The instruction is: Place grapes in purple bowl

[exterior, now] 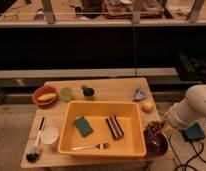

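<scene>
Your gripper [165, 127] sits at the table's [111, 89] right near corner, closed on the grapes [154, 128] — the dark cluster hangs just above the purple bowl [157, 144], over its far rim. The orange-yellow fruit [147, 106] lies just beyond, beside the yellow tub [103, 148]. Far left you see the orange bowl [45, 95] — well apart from the arm [192, 110].
</scene>
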{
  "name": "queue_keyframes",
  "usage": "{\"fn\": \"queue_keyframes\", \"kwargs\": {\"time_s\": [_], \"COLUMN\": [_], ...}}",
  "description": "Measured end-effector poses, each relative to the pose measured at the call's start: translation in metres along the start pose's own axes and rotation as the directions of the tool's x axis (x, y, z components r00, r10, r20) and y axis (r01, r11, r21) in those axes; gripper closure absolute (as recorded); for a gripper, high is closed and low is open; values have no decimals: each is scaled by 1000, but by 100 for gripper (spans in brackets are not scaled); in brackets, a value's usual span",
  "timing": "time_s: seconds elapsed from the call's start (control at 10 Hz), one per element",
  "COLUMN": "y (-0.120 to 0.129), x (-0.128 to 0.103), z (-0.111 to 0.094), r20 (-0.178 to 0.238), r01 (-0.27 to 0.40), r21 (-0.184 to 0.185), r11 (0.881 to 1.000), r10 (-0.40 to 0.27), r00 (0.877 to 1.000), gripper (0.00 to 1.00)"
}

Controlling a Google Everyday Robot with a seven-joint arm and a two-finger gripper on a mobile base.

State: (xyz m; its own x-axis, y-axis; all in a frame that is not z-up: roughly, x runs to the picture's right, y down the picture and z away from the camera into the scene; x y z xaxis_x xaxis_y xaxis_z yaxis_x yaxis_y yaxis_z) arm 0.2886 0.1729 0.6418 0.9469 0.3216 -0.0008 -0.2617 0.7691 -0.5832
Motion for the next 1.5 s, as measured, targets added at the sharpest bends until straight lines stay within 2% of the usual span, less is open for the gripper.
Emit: {"fn": "queue_keyframes", "kwargs": {"time_s": [0.6, 0.7, 1.3, 1.5], "y": [6, 7, 8, 8], "x": [1, 1, -7, -6], "z": [10, 11, 17, 17], "r20": [-7, -7, -7, -8], "r01": [3, 1, 6, 5], "r21": [-22, -27, -53, -53], "r11": [1000, 1000, 999, 999], "r10": [-3, -1, -7, -5], "r00": [1000, 1000, 1000, 1000], "gripper": [100, 97, 41, 38]}}
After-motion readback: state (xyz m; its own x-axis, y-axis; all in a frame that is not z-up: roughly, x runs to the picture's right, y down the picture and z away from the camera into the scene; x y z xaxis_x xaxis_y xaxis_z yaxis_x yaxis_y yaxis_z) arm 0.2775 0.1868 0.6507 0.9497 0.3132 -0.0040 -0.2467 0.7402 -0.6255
